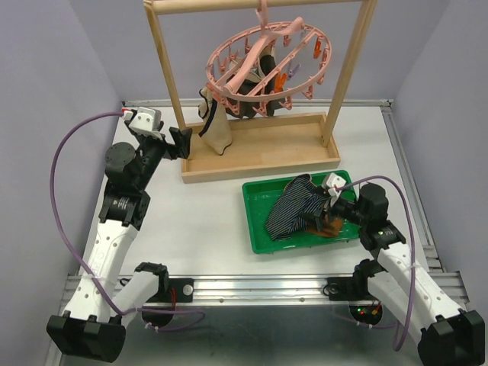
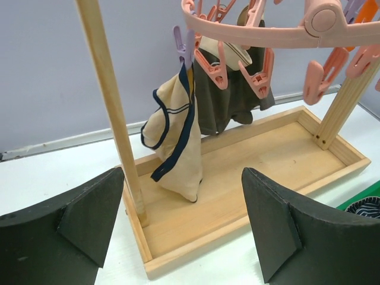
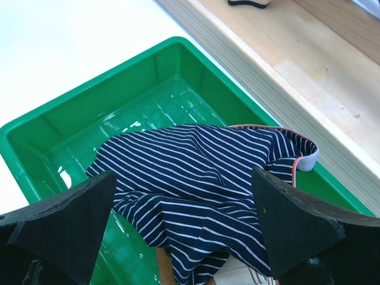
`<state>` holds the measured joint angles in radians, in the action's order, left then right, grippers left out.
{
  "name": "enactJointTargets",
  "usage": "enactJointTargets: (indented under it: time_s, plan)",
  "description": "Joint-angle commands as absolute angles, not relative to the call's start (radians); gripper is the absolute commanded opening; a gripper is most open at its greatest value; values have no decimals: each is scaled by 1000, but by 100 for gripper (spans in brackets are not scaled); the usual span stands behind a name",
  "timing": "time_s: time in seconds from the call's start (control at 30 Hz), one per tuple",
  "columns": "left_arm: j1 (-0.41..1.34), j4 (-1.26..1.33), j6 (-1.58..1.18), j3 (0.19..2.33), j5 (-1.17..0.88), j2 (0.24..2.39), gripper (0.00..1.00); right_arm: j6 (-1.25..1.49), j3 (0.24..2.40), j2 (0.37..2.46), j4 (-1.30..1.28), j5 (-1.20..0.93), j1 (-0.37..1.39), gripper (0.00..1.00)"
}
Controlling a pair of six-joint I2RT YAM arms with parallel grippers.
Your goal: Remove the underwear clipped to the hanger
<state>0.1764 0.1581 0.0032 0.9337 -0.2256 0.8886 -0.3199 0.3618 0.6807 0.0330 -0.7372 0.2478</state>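
Currently, left gripper (image 1: 183,142): spread, pointed at beige underwear (image 2: 175,142) clipped on hanger (image 2: 249,27)
right gripper (image 3: 183,175): spread above striped underwear (image 3: 196,172) in green tray (image 3: 71,124)

The white table (image 1: 198,221) bears a wooden frame's tray base (image 1: 290,141) and a green tray (image 1: 252,213), seemingly just apart.

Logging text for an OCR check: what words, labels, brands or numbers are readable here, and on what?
None: no text is readable in any view.
The hanger, the striped underwear, the green tray and the wooden frame show no print or labels.
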Motion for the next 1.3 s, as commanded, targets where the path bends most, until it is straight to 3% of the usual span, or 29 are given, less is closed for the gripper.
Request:
enactJointTargets:
  time_s: [0.0,0.77,1.0,1.27]
  plan:
    - [175,161,17,890,-175,818,92,-350,405,712,38,-746,241,100]
    - [175,48,-83,655,21,447,98,-555,814,1141,-149,-851,282,100]
    - [176,43,-94,629,26,423,98,-580,911,1233,-166,-773,414,100]
    - [176,40,-118,601,25,396,98,-637,1000,1402,-31,-500,650,100]
